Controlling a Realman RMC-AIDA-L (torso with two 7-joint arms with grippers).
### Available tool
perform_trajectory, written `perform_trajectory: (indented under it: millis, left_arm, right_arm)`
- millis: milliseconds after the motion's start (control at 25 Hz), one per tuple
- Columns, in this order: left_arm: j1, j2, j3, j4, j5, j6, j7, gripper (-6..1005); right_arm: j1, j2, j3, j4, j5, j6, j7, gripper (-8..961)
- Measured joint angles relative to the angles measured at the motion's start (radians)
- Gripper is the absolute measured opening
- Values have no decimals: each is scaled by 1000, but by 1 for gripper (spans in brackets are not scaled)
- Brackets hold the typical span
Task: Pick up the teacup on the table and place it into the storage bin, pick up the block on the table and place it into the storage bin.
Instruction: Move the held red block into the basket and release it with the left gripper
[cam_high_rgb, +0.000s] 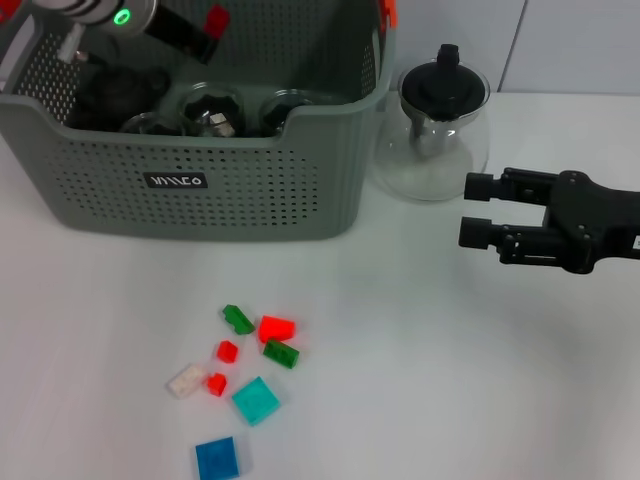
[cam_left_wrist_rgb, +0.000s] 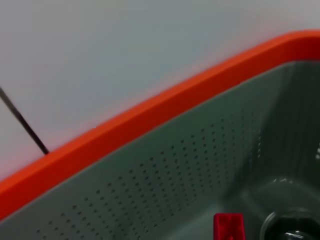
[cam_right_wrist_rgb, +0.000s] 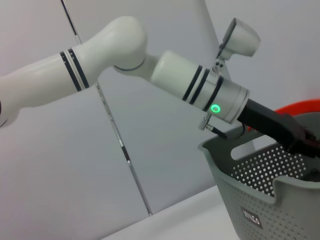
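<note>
while the left end effector (cam_high_rgb: 212, 28) grips a red block (cam_high_rgb: 217, 20) over the storage bin (cam_high_rgb: 200, 205) — right end effector (cam_high_rgb: 472, 210) released.

Teapot (cam_high_rgb: 432, 125) just beside bin (cam_high_rgb: 200, 190)

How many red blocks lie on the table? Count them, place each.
3. Largest red block beside the green blocks; small red block left of it; third red block beside the white block.

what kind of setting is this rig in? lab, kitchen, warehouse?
Most likely a lab or test bench, not a kitchen. A plain white table against bare white wall panels holds only staged props: a grey-green storage bin, a glass teapot and scattered toy blocks, with nothing homely around them.
</note>
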Motion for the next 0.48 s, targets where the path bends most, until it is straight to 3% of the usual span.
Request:
perform_trajectory:
  millis: [480]
  left_arm:
    - [9, -21, 9, -56, 3, -79, 3, 294]
  right_arm:
    - [0, 6, -4, 2, -1, 6, -2, 793]
